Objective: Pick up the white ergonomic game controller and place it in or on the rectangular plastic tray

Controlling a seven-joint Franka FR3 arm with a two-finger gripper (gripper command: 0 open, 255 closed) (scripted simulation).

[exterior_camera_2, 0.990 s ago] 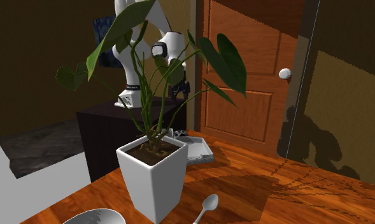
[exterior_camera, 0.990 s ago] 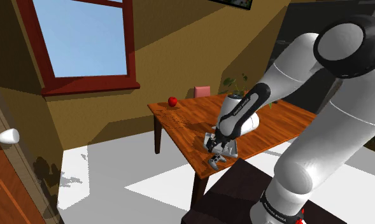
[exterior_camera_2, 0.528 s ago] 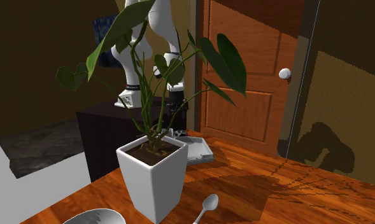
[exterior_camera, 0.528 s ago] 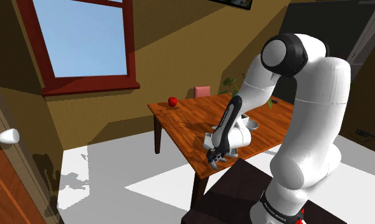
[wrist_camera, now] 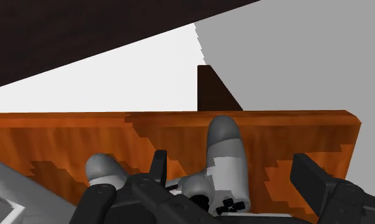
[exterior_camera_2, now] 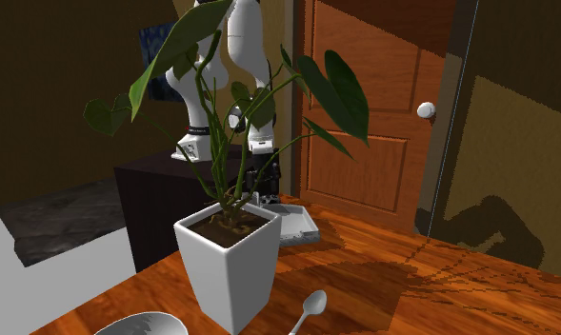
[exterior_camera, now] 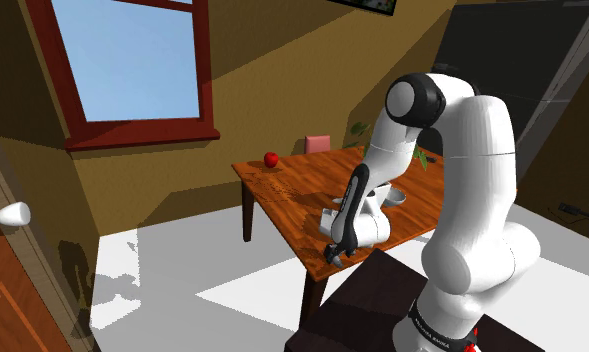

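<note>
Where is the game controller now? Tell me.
In the wrist view the grey-white controller lies on the wooden table, near its edge, between the fingers of the open hand.

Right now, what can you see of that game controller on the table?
The game controller looks white and pale grey, with two rounded grips and small black buttons. It lies flat on the wooden table, close to the edge, its grips pointing toward that edge. The open gripper straddles one grip; one finger stands clear of it, the other is too close to judge. The tray sits just beside it.
</note>
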